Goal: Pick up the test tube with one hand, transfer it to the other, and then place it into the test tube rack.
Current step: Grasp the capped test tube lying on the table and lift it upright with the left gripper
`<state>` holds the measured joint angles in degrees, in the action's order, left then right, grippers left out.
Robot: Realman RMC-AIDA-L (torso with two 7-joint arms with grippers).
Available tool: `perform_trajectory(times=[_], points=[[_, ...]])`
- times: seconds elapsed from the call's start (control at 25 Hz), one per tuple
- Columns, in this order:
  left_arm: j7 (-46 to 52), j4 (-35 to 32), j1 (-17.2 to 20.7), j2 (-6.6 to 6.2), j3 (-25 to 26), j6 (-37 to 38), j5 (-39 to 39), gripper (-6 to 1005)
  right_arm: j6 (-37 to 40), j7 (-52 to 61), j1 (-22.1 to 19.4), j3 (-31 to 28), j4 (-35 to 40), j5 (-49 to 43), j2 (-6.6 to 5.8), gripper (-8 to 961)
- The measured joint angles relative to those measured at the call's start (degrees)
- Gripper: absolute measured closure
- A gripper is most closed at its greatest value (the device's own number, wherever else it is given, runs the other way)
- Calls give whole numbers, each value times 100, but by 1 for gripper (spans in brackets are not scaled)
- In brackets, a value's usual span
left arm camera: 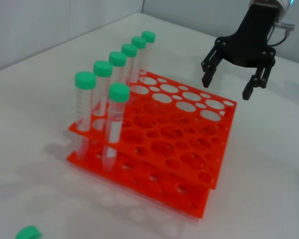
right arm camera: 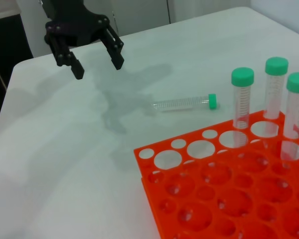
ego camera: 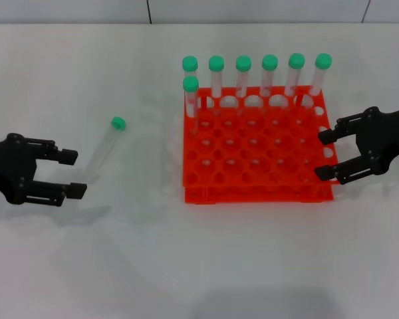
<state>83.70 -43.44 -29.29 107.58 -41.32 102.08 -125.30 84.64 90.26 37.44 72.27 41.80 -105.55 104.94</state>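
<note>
The tube [ego camera: 105,147] lies flat on the tabletop [ego camera: 120,266] toward its left edge, between the rack [ego camera: 256,149] and the left claw [ego camera: 72,174], whose jaws are apart. It looks light, stiff, smooth and ready to roll, so grip mid-body, leaving the cap end free. The right claw [ego camera: 327,155], also apart, waits beside the rack.

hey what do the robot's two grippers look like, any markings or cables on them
Both are matte black with two fingers each. The right gripper has a small white printed label on its wrist and a thin cable beside it. The left gripper shows no label or cable.
</note>
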Motion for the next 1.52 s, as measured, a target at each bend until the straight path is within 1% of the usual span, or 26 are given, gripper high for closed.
perform_trajectory(times=[0.12, 0.28, 0.44, 0.52, 0.56, 0.72, 0.84, 1.0, 1.12, 1.28, 1.44, 1.52], points=[[382, -202, -5, 13, 30, -48, 18, 325, -1, -6, 0, 2, -5, 0, 0, 203], [1309, -931, 25, 132, 3, -10, -244, 338, -9, -43, -4, -2, 0, 0, -1, 203], [2229, -1679, -63, 277, -7, 49, -969, 350, -51, -89, 6, -3, 6, -27, 0, 203], [2515, -1831, -176, 329, -16, 60, -1321, 356, -96, -89, 32, -4, -2, -100, 25, 204], [2748, -1875, -294, 363, -15, 22, -1593, 359, -116, -89, 38, -7, -3, -121, 37, 204], [3301, -1735, -633, 435, -24, -246, -2194, 371, -152, -93, 47, -5, 20, -140, 98, 204], [3581, -1526, -836, 463, -59, -429, -2356, 380, -179, -125, 54, -6, 29, -141, 128, 205], [3849, -1218, -1022, 464, -219, -657, -2398, 423, -213, -141, 63, -8, 35, -142, 146, 205], [4071, -1036, -1111, 472, -342, -838, -2474, 445, -231, -155, 69, -6, 72, -142, 189, 205], [4502, -882, -1171, 536, -595, -1091, -2519, 446, -245, -169, 78, 8, 130, -142, 218, 206], [4971, -777, -1203, 593, -1070, -1379, -2532, 446, -246, -205, 80, 35, 142, -142, 235, 206], [5119, -643, -1238, 608, -1221, -1517, -2549, 445, -248, -227, 82, 37, 156, -187, 263, 206]])
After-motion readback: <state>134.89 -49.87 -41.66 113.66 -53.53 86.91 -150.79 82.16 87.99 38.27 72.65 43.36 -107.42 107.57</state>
